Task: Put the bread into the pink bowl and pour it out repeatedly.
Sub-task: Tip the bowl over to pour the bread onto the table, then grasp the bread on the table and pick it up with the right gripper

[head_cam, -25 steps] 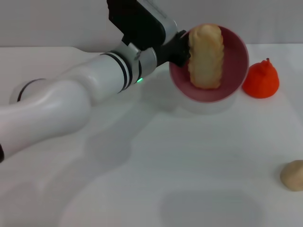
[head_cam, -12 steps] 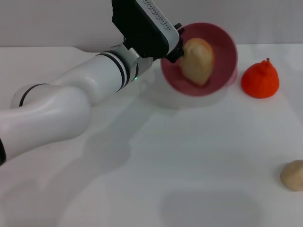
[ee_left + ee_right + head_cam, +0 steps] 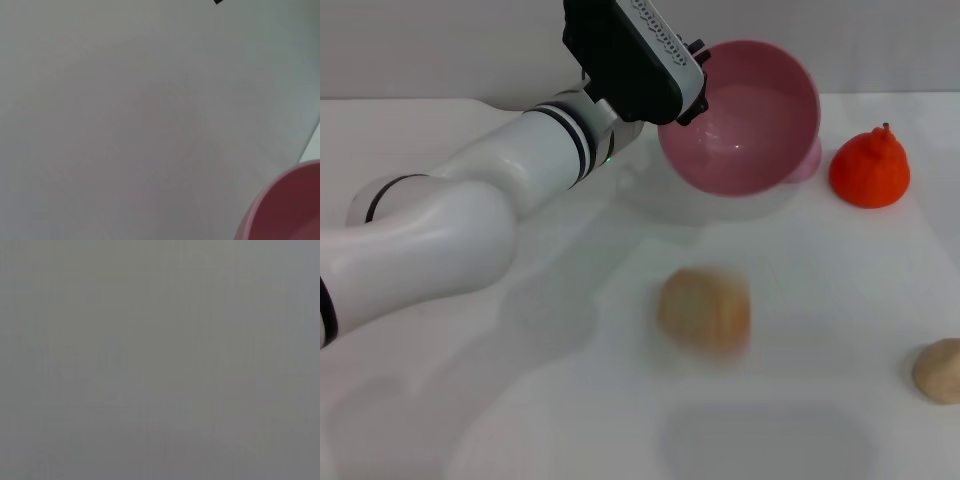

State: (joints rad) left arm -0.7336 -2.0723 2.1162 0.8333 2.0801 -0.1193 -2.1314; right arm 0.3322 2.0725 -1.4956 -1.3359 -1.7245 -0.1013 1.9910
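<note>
**Bowl tipped, bread out on the worktop**

1 pink bowl (image 3: 745, 118) is seen held up off the worktop (image 3: 570, 400) at the far side, tipped so that its glossy inside faces the head camera. Nothing is seen inside it. It is gripped at its left rim by the left tool (image 3: 692, 92), whose fingers are pinched on that rim. The left arm is stretched in from the left, across the white surface.

1 bread (image 3: 704, 308) is seen as a blurred tan shape nearer than the bowl and well apart from it, near the middle of the worktop. Whether it is touching the surface cannot be told, and its stripes cannot be made out.

3 other things are counted. 1 orange toy (image 3: 868, 167) with a small stem is placed just to the right of the bowl. 1 small pink shape (image 3: 809, 160) is glimpsed behind the bowl's right edge, mostly hidden. 1 beige lump (image 3: 938, 370) lies at the right edge of the worktop, cut off by the frame.

In the left wrist view, only a part of the bowl's rim (image 3: 285, 210) is shown in one corner, against the plain pale surface. The right tool is not shown in any view; the right wrist view is filled with uniform grey.
</note>
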